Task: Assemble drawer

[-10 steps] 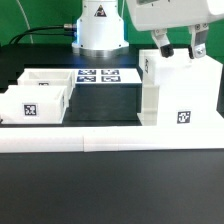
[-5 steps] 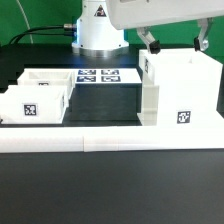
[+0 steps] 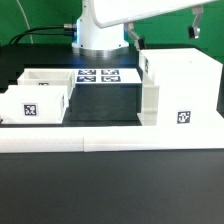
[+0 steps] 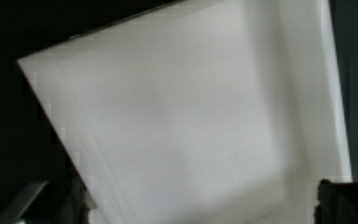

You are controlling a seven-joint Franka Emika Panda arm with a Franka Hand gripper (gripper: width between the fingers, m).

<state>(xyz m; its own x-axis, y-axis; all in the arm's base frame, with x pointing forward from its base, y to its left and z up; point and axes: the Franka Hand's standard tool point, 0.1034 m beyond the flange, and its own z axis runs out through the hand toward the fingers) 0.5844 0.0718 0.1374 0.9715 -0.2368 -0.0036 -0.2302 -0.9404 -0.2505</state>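
Observation:
The tall white drawer case [image 3: 181,90] stands upright at the exterior view's right, with a marker tag on its front. My gripper [image 3: 165,34] is open and empty, its two dark fingers spread wide just above the case's top and touching nothing. In the wrist view the case's white top [image 4: 194,120] fills the picture, and my gripper [image 4: 190,205] shows only as dark fingertips [image 4: 341,200] at the frame's corners. The smaller white drawer box [image 3: 36,95] sits open-topped at the exterior view's left.
The marker board [image 3: 107,75] lies flat between the two white parts, in front of the robot base [image 3: 98,35]. A long white rail [image 3: 90,135] runs along the front of the black table, against the case's foot.
My gripper has turned just above the top of the drawer case, and its fingers have stayed wide apart. The case and the drawer box have not moved.

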